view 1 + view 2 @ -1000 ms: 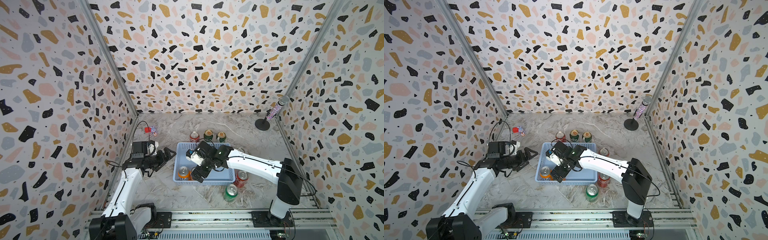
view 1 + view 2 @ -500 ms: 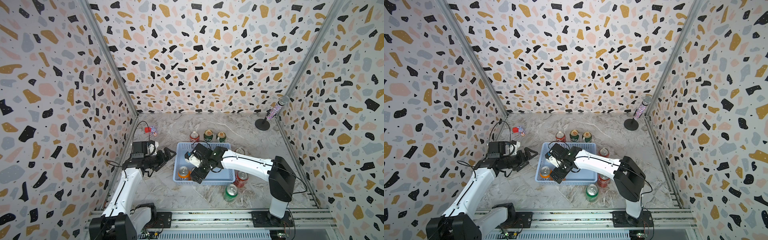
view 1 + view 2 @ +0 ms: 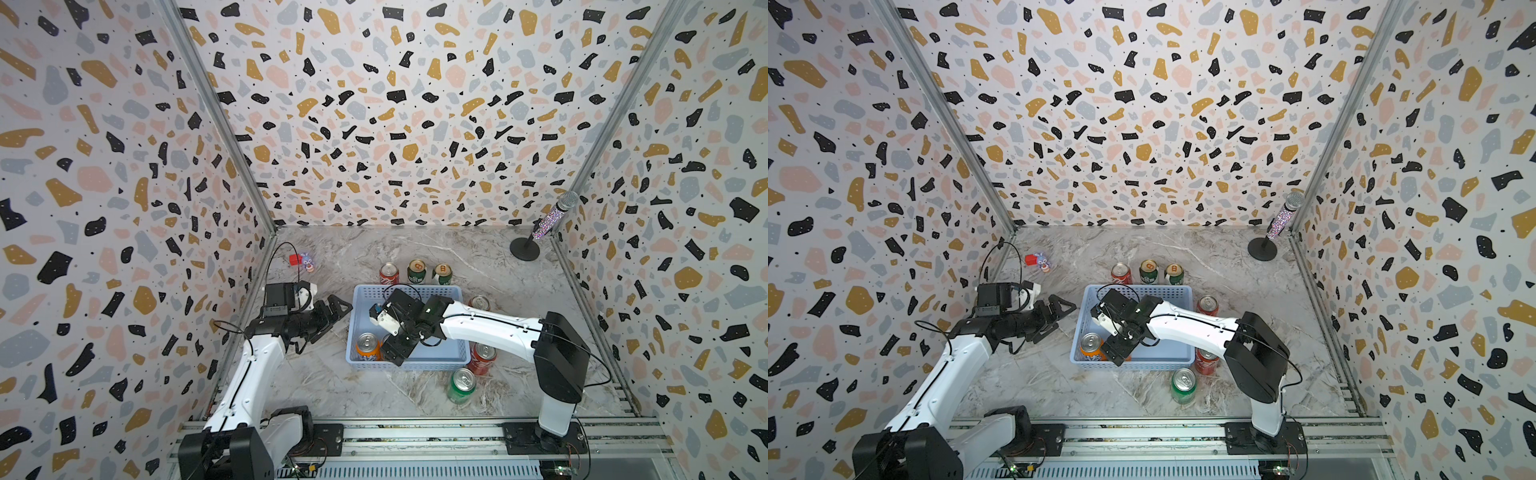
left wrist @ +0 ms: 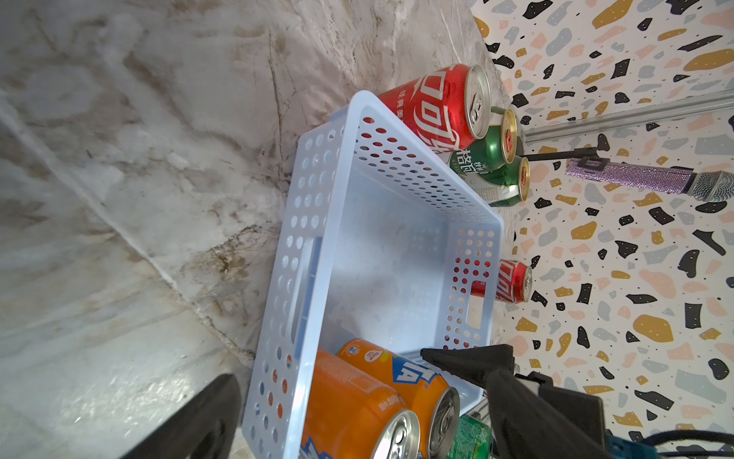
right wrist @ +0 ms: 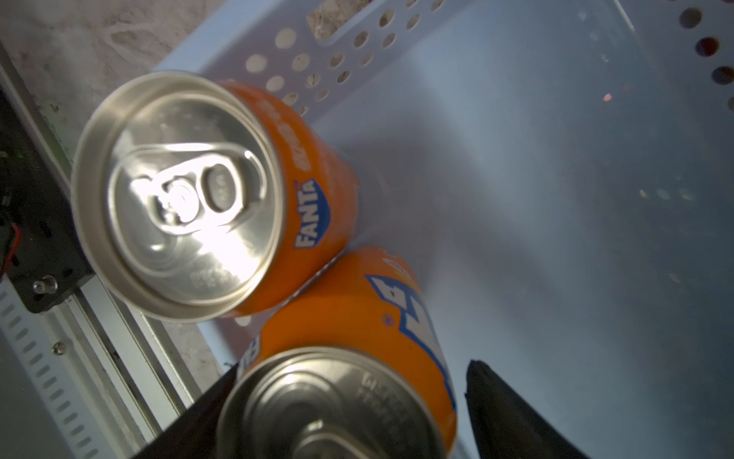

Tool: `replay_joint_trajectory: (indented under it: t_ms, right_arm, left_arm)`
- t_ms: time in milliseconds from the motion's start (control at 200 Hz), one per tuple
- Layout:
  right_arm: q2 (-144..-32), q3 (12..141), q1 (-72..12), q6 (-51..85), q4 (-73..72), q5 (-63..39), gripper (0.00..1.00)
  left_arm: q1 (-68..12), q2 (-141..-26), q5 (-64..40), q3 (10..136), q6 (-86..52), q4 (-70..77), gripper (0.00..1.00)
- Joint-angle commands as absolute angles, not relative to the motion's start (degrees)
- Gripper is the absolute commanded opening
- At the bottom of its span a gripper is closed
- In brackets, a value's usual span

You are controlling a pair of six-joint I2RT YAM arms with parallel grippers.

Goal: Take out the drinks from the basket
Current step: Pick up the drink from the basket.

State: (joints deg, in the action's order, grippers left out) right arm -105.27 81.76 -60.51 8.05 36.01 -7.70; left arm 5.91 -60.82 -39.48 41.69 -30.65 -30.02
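The basket sits toward the worktop's near edge; in its near left corner an outer orange can touches an inner orange can, both upright. The right end effector straddles the inner one, unclamped, one finger just clear. The left end effector hangs beside the basket, fingers apart

The white right arm reaches forward and leftward from its base, wrist bent down; the black right gripper points downward, its fingers parted. The white left arm rises and bends at the elbow; the black left gripper lies level, jaws wide apart.
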Motion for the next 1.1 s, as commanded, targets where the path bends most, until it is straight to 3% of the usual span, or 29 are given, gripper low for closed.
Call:
replay_joint_trajectory:
  t_ms: [0, 265, 491, 886, 1096]
  right_arm:
    - [-104.99, 81.08, -60.81, 8.72, 35.88, -5.92, 0.83]
    - [-103.83, 80.08, -60.77, 8.98, 35.18, -5.05, 0.68]
    - [-102.6, 79.55, -60.82, 9.33, 34.2, -4.31, 0.47]
    - [-99.61, 79.0, -60.74, 11.16, 32.41, -1.49, 0.33]
    - [-98.04, 78.78, -60.82, 11.62, 32.78, -1.14, 0.3]
  left_arm:
    - [5.39, -60.85, -39.02, 41.49, -29.74, -29.88, 1.0]
    - [5.1, -60.86, -38.72, 41.41, -29.81, -29.88, 1.0]
    - [4.83, -60.88, -38.85, 41.46, -29.79, -29.88, 1.0]
    - [2.82, -60.58, -38.76, 41.48, -29.88, -29.84, 1.0]
    - [2.19, -60.07, -38.67, 41.47, -29.8, -29.88, 1.0]
